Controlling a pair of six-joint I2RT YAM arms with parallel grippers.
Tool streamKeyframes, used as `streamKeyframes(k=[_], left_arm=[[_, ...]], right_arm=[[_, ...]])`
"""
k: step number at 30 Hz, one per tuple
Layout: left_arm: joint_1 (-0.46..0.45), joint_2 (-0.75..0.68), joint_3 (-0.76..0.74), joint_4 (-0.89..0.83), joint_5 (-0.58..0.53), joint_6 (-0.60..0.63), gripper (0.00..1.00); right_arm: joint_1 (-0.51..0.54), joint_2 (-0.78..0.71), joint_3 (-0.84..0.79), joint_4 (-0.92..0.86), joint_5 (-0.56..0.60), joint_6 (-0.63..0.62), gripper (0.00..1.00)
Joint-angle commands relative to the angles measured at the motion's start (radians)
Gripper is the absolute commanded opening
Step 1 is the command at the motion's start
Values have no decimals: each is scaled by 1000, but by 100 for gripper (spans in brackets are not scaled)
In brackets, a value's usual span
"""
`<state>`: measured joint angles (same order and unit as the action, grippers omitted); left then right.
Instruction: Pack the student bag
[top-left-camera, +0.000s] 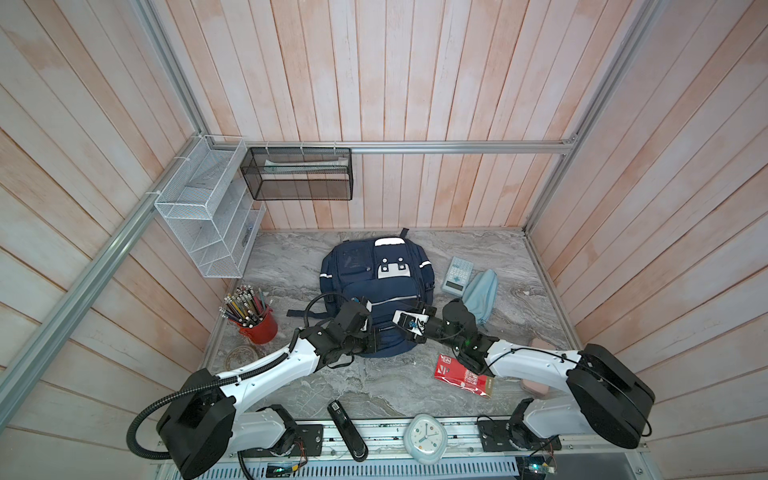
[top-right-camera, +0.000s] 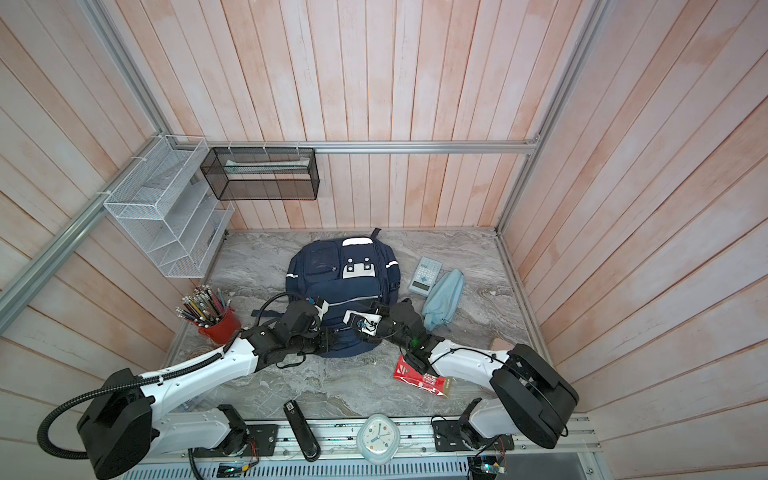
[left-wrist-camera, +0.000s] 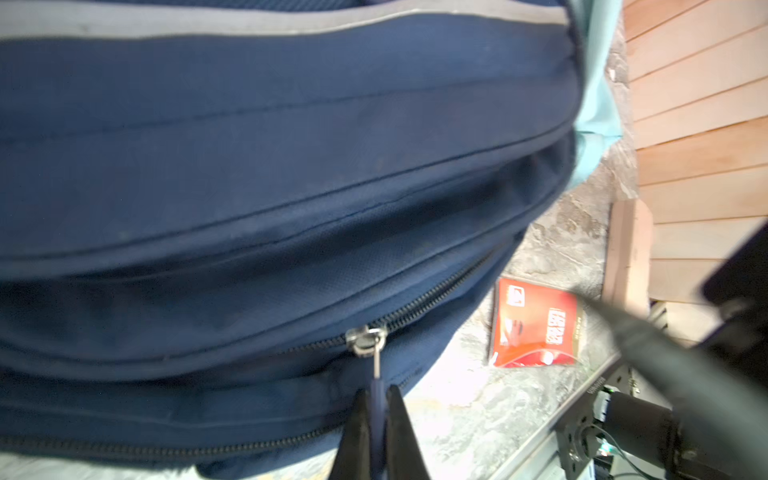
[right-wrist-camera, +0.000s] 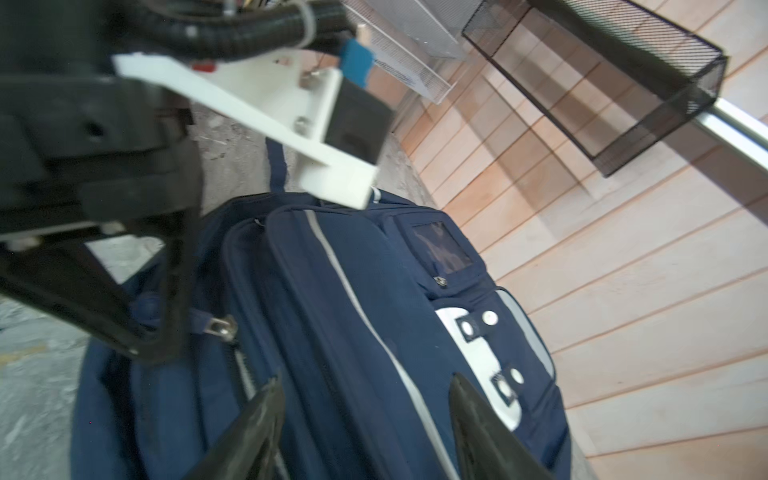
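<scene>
Two black fingers of the left gripper (left-wrist-camera: 377, 395) are pressed together on the zipper pull (left-wrist-camera: 376, 363), whose metal slider (left-wrist-camera: 365, 338) sits just beyond the tips on the student bag (left-wrist-camera: 249, 145); the finger bases are cut off by the frame edge, and whether the zip is parted behind the slider cannot be made out. The right gripper (right-wrist-camera: 365, 380) is held with its jaws spread wide above the bag's navy front; only the finger ends are seen. In both top views the fingertips of both grippers are masked by the wrists and camera mounts. The left arm is stretched forward with its wrist bent down at the bag's near edge; the right arm is angled inward, its wrist over the bag's near corner. The bag is laid flat, front up, on the middle of the table (top-left-camera: 374, 386). Under the right forearm a red booklet (top-left-camera: 463, 376) is partly covered. Past the right wrist lie a light-blue pouch (top-left-camera: 482, 291) and a calculator (top-left-camera: 456, 274).
</scene>
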<state>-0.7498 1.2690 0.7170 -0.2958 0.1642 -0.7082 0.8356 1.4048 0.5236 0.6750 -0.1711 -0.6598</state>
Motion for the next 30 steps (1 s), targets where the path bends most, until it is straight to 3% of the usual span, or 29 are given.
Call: streamKeyframes(k=[1,6,7,10,11,13,20,23,28,30], left_arm=[[-13,9,35,58,18,-22,0],[-22,6,30,45,11,-26,0],[-23,0,25,47,9,-31,0],[-23,-18,0,51,-9,-42,0],[-20,-21,-6,47,-32,-39,0],[10,-16,-16,31,-49,-28,0],[240,-29,-8,-70,-91,91,0],[361,-24,29,-110,-95,176,0],[538,55,24,-34,-148,319,0],[577,68,24,10,-22,320,0]], right_arm=[[41,87,0,24,127,-49,64],[63,238,99,4,258,-127,60],[63,253,99,38,282,-115,53],[63,261,89,53,275,-128,8],[61,246,72,55,239,-131,2],[51,213,30,66,161,-143,0],[-63,88,-48,59,-83,-172,0],[-136,57,-52,83,-167,-152,0],[-298,4,-53,104,-415,-76,0],[-331,-1,-34,74,-454,-69,0]])
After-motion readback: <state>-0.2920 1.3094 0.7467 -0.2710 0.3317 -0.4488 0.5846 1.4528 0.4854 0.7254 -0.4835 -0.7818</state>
